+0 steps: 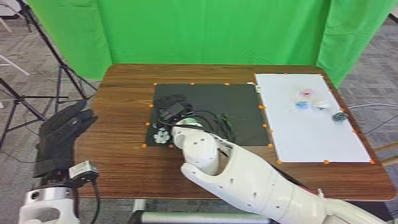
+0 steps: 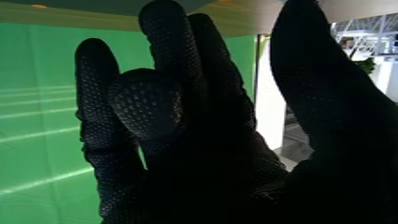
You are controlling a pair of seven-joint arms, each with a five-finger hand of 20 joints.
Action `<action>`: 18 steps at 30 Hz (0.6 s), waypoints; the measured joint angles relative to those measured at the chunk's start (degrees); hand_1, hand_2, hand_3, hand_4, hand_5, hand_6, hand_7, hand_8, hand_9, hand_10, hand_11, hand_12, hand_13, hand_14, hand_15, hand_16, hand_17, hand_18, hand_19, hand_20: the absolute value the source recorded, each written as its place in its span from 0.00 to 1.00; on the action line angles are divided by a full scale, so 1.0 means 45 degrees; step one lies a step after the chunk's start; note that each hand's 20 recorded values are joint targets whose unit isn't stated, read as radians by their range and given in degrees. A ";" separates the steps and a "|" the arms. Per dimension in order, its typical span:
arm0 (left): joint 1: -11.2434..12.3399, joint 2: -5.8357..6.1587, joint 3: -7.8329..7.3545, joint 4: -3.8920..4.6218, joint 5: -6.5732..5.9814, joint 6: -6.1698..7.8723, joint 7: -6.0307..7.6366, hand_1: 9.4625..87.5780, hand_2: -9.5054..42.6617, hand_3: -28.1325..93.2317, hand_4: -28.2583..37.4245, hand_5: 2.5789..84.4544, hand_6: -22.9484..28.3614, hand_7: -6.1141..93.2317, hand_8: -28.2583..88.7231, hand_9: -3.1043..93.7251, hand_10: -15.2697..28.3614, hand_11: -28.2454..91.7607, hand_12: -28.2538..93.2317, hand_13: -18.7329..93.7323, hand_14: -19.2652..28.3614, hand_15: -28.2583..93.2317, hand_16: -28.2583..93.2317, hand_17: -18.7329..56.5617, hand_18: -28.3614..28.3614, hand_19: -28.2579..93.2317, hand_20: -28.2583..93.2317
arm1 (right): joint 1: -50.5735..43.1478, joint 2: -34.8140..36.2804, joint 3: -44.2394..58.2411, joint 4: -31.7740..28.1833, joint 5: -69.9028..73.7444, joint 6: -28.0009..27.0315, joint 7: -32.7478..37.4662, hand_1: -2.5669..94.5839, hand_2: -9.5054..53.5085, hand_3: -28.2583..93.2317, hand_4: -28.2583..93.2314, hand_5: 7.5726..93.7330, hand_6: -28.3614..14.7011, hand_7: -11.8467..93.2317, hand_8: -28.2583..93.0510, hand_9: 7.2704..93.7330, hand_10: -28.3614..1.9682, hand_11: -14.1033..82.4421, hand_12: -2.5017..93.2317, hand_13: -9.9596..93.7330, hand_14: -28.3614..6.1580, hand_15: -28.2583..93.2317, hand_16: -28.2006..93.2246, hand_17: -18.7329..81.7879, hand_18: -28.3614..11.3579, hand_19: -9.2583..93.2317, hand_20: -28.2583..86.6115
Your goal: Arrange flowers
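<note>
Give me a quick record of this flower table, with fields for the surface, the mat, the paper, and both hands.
Surface: brown wooden table
Backdrop: green curtain
Black mat: a white bloom near its front left corner, green stems right of the right hand
White paper: small pink, blue, white and dark green pieces, likely blooms
Right hand: over the mat's left part, fingers relaxed
Left hand: at the table's left side, fingers straight

From above, the head view looked forward and down. The wrist view, close to the black-gloved right hand (image 1: 176, 109), shared the green cloth curtain (image 1: 213, 32).
</note>
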 measured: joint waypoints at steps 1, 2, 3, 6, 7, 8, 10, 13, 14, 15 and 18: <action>0.0010 0.0003 -0.0006 0.0000 0.0000 0.0000 0.0005 0.22 0.24 0.92 0.19 0.47 0.65 0.24 0.15 0.41 0.81 0.55 0.30 0.39 0.97 0.75 0.10 0.13 0.88 0.71 0.25 | 0.0014 0.0007 -0.0004 -0.0001 0.0000 0.0001 -0.0005 0.41 0.00 0.89 0.01 0.65 0.48 0.31 0.14 0.69 0.38 0.50 0.22 0.79 0.55 0.89 0.38 0.49 0.22 0.95 0.16; 0.0030 0.0004 -0.0022 0.0000 -0.0005 0.0003 0.0019 0.22 0.24 0.92 0.19 0.47 0.65 0.24 0.15 0.41 0.81 0.55 0.30 0.39 0.97 0.75 0.10 0.13 0.88 0.71 0.26 | 0.0024 0.0016 -0.0004 -0.0008 0.0000 -0.0002 -0.0013 0.40 0.00 0.88 0.01 0.63 0.48 0.31 0.14 0.68 0.36 0.50 0.22 0.78 0.54 0.89 0.38 0.49 0.21 0.95 0.16; 0.0065 0.0008 -0.0044 -0.0006 -0.0016 0.0013 0.0037 0.22 0.24 0.92 0.19 0.47 0.65 0.24 0.15 0.41 0.81 0.55 0.30 0.39 0.97 0.75 0.10 0.13 0.88 0.71 0.26 | 0.0032 0.0032 -0.0004 -0.0028 0.0000 -0.0018 -0.0026 0.40 0.00 0.89 0.01 0.63 0.47 0.31 0.14 0.68 0.35 0.50 0.22 0.77 0.52 0.89 0.38 0.48 0.20 0.95 0.16; 0.0302 0.0031 -0.0196 -0.0086 -0.0068 0.0080 0.0140 0.22 0.24 0.92 0.18 0.47 0.65 0.24 0.15 0.41 0.80 0.55 0.30 0.39 0.98 0.75 0.10 0.13 0.88 0.71 0.26 | 0.0056 0.0135 0.0000 -0.0205 -0.0008 -0.0109 -0.0140 0.39 0.00 0.89 0.01 0.60 0.46 0.31 0.14 0.64 0.31 0.49 0.22 0.75 0.50 0.88 0.37 0.47 0.19 0.94 0.16; 0.0431 0.0045 -0.0266 -0.0137 -0.0103 0.0124 0.0209 0.22 0.24 0.92 0.18 0.47 0.65 0.24 0.15 0.41 0.80 0.55 0.30 0.39 0.98 0.75 0.10 0.13 0.88 0.70 0.26 | 0.0081 0.0195 -0.0010 -0.0312 -0.0006 -0.0135 -0.0172 0.39 0.00 0.89 0.01 0.59 0.46 0.30 0.14 0.63 0.30 0.49 0.22 0.74 0.49 0.88 0.37 0.47 0.19 0.93 0.16; 0.0582 0.0062 -0.0341 -0.0196 -0.0147 0.0184 0.0294 0.22 0.24 0.92 0.18 0.47 0.65 0.24 0.15 0.41 0.80 0.55 0.30 0.39 0.98 0.75 0.10 0.13 0.88 0.71 0.26 | 0.0121 0.0266 -0.0031 -0.0437 0.0000 -0.0177 -0.0205 0.39 0.00 0.89 0.01 0.59 0.46 0.30 0.14 0.63 0.30 0.49 0.21 0.74 0.49 0.88 0.37 0.47 0.19 0.93 0.16; 0.0930 0.0109 -0.0483 -0.0323 -0.0251 0.0334 0.0499 0.22 0.24 0.92 0.18 0.47 0.65 0.24 0.15 0.41 0.80 0.55 0.30 0.39 0.98 0.75 0.10 0.13 0.88 0.71 0.26 | 0.0197 0.0424 -0.0008 -0.0780 0.0000 -0.0438 -0.0384 0.38 0.01 0.89 0.02 0.57 0.45 0.30 0.14 0.60 0.27 0.47 0.21 0.71 0.46 0.88 0.36 0.44 0.17 0.92 0.16; 0.1461 0.0159 -0.0682 -0.0497 -0.0378 0.0560 0.0704 0.22 0.24 0.92 0.18 0.47 0.64 0.24 0.15 0.41 0.81 0.55 0.30 0.39 0.98 0.75 0.10 0.13 0.88 0.70 0.25 | 0.0229 0.0677 0.0333 -0.1527 -0.0042 -0.1443 -0.1051 0.36 0.02 0.90 0.03 0.53 0.44 0.28 0.15 0.55 0.23 0.43 0.20 0.67 0.40 0.87 0.35 0.41 0.15 0.89 0.17; 0.1613 0.0163 -0.0728 -0.0543 -0.0405 0.0626 0.0744 0.22 0.24 0.92 0.18 0.47 0.64 0.24 0.15 0.41 0.81 0.55 0.30 0.39 0.98 0.75 0.10 0.13 0.88 0.70 0.25 | 0.0241 0.0766 0.0492 -0.1788 -0.0067 -0.1829 -0.1325 0.36 0.03 0.90 0.03 0.53 0.44 0.28 0.15 0.54 0.22 0.43 0.20 0.67 0.39 0.87 0.35 0.41 0.15 0.89 0.17; 0.1747 0.0163 -0.0760 -0.0584 -0.0427 0.0687 0.0777 0.22 0.24 0.92 0.18 0.47 0.64 0.24 0.15 0.41 0.81 0.55 0.30 0.39 0.98 0.75 0.10 0.13 0.88 0.70 0.25 | 0.0251 0.0845 0.0678 -0.2042 -0.0110 -0.2198 -0.1618 0.36 0.03 0.90 0.03 0.52 0.44 0.28 0.15 0.53 0.21 0.42 0.20 0.66 0.39 0.87 0.34 0.41 0.15 0.89 0.18; 0.2043 0.0158 -0.0800 -0.0668 -0.0452 0.0826 0.0825 0.22 0.24 0.92 0.18 0.47 0.64 0.24 0.15 0.41 0.81 0.55 0.30 0.39 0.98 0.75 0.10 0.13 0.88 0.70 0.26 | 0.0255 0.1045 0.1354 -0.2656 -0.0156 -0.2975 -0.2259 0.34 0.07 0.91 0.03 0.51 0.43 0.27 0.15 0.50 0.21 0.39 0.20 0.64 0.37 0.87 0.34 0.40 0.15 0.88 0.18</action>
